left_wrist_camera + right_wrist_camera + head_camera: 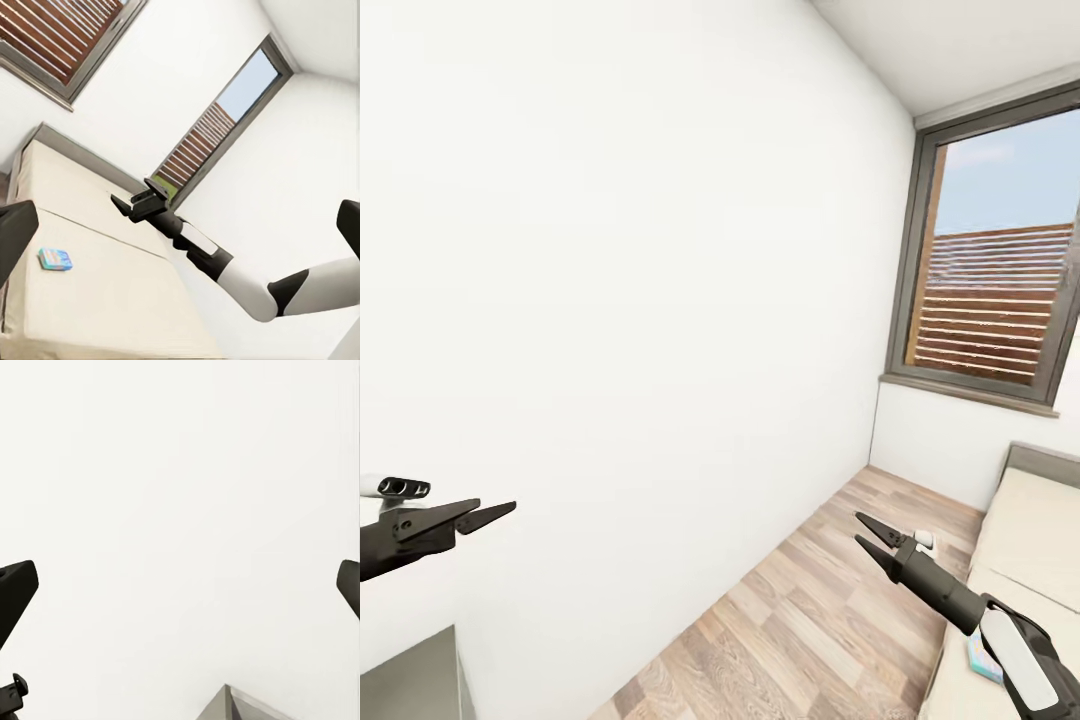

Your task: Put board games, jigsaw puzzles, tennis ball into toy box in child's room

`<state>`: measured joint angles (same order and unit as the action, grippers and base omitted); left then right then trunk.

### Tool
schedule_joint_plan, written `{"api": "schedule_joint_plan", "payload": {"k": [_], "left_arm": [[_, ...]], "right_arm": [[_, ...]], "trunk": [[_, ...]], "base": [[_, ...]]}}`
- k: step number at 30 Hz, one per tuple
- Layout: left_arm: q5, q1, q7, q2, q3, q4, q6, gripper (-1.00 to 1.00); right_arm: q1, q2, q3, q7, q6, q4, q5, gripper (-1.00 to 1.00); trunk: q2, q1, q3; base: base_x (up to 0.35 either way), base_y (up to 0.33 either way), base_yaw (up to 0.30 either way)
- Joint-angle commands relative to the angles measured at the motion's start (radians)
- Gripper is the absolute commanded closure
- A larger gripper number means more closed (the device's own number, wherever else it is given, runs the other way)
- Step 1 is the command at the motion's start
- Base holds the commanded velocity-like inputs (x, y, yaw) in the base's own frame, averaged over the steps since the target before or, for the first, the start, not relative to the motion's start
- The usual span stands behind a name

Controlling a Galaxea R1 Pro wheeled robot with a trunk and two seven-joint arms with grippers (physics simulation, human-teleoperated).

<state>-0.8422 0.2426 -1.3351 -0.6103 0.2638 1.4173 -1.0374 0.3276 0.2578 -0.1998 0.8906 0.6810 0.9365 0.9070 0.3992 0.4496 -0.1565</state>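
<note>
Board game (pixel 55 259) flat on the cream bed (pixel 90 300), near one edge of the mattress; a corner of it also peeking out beside the right forearm in the head view (pixel 985 660). White wall (pixel 610 300) ahead, taking most of the head view. Window (pixel 995 300) with brown slats to the right, above the bed's head end. Wood floor (pixel 800 620) running between wall and bed. Grey furniture corner (pixel 410 680) low at the left. Right gripper (pixel 872 533) raised over the floor, fingers parted, holding nothing. Left gripper (pixel 485 515) out before the wall, fingers spread apart, likewise empty.
</note>
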Motion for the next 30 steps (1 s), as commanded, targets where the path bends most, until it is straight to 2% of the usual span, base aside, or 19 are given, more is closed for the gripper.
{"api": "schedule_joint_plan", "payload": {"k": [1,9,30], "left_arm": [[-0.003,0.000,0.000,0.000,0.000,0.000,-0.009,-1.00],[-0.003,0.000,0.001,0.004,0.000,0.000,-0.008,-1.00],[-0.003,0.000,0.003,0.005,0.000,0.000,-0.007,-1.00]], "right_arm": [[0.001,0.000,-0.001,0.001,0.006,-0.001,0.004,-1.00],[0.001,-0.001,-0.018,0.001,0.006,-0.002,0.003,-1.00],[0.001,-0.001,-0.021,0.001,0.006,-0.002,0.001,-1.00]], "trunk": [[0.001,0.000,0.000],[0.001,0.000,0.000],[0.001,0.000,0.000]], "base": [[0.000,0.000,-0.278],[0.014,-0.041,-0.278],[0.091,-0.103,-0.277]]}}
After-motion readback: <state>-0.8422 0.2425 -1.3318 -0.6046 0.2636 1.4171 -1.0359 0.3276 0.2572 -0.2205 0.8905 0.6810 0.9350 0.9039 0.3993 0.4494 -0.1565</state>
